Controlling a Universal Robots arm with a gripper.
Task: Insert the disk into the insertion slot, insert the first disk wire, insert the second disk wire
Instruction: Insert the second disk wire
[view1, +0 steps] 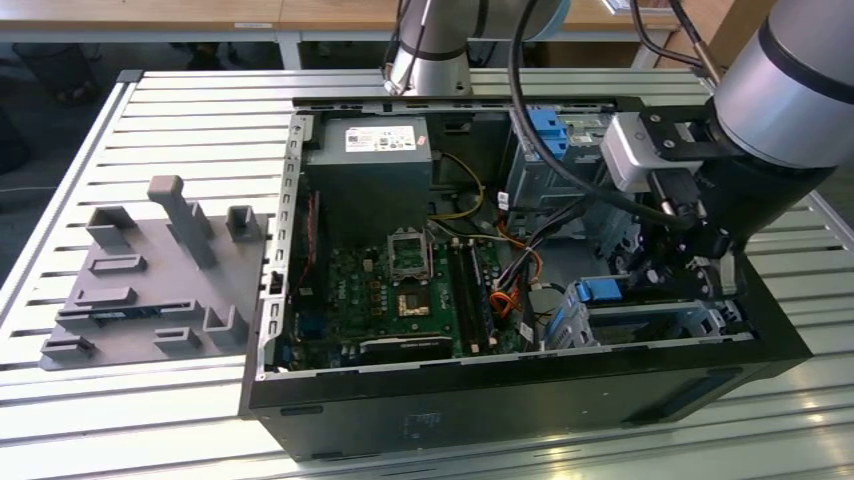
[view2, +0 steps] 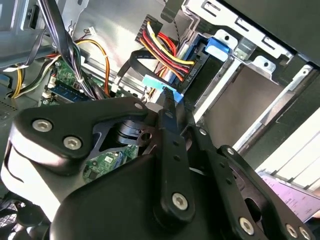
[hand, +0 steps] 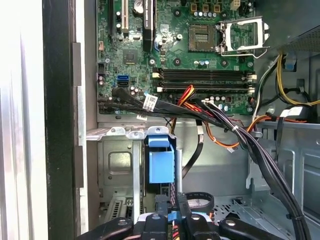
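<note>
The disk (view2: 197, 60), bright blue plastic framing its edge, sits in the perforated silver insertion slot (view1: 641, 325). The black gripper (view2: 167, 100) pinches a small blue connector (view2: 170, 95) beside it.

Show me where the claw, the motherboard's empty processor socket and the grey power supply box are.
claw (view2: 167, 95), second wrist view, at its fingertips by a flat blue connector.
processor socket (hand: 204, 36), first wrist view, on its open centre.
power supply (view1: 368, 160), exterior view, on its grey side face.
</note>
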